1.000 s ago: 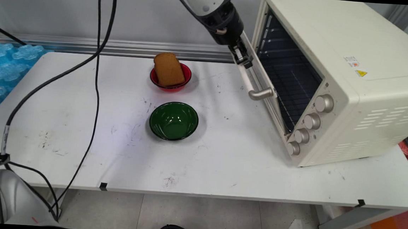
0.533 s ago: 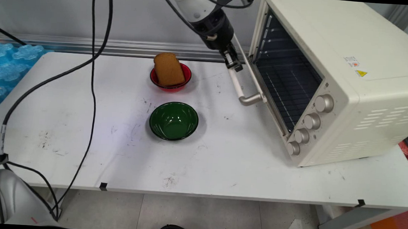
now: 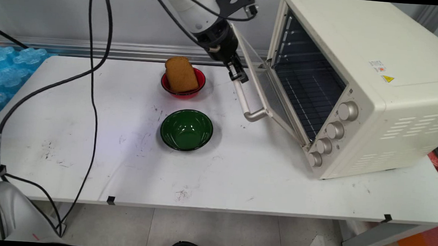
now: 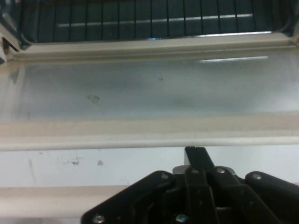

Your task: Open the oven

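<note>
The end effector (image 3: pixel 240 77) is pinched on the handle (image 3: pixel 243 99) of the stiff, hinged door (image 3: pixel 261 83); the oven (image 3: pixel 358 89) is beyond, bowls beside.

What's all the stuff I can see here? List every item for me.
Toaster oven: one, cream, right side of the table.
Oven door: one, glass with cream frame, partly open, swung down toward the table.
Door handle: one, cream bar with metal ends, along the door's free edge.
Red bowl: one, far middle of the table.
Bread slice: one, brown, standing in the red bowl.
Green bowl: one, dark green, empty, in front of the red bowl.
Table: one, white, scuffed.
Blue plastic: a pile, beyond the table's left end.
Cables: black, hanging at left.
Hand: one, black, at the door handle's far end.
</note>
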Motion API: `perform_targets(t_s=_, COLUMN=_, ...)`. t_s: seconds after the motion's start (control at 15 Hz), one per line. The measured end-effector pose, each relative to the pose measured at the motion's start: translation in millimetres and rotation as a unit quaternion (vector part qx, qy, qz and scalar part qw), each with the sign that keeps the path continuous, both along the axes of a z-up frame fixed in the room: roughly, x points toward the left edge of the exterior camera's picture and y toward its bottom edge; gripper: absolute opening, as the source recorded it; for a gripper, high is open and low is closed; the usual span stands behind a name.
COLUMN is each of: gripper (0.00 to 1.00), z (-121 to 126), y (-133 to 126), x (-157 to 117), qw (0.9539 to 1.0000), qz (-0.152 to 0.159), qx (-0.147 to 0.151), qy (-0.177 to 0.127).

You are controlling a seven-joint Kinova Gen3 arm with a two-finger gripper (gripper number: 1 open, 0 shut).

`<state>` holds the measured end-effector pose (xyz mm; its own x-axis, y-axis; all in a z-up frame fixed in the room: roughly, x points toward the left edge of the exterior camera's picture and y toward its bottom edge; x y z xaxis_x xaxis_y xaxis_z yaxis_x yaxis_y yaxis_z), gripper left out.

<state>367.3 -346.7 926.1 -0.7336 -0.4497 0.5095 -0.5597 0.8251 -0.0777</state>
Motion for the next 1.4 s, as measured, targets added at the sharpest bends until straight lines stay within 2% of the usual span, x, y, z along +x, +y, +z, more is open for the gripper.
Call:
perform_targets(t_s=0.8, gripper=0.0, z=-44.6, y=17.0, x=30.4, qw=0.9999, qz=-0.008, qx=0.006, qy=-0.004)
perform_targets(t_s=1.4, gripper=0.0, z=-64.9, y=29.1, x=47.5, qw=0.9998, qz=-0.015, qx=0.011, qy=-0.01)
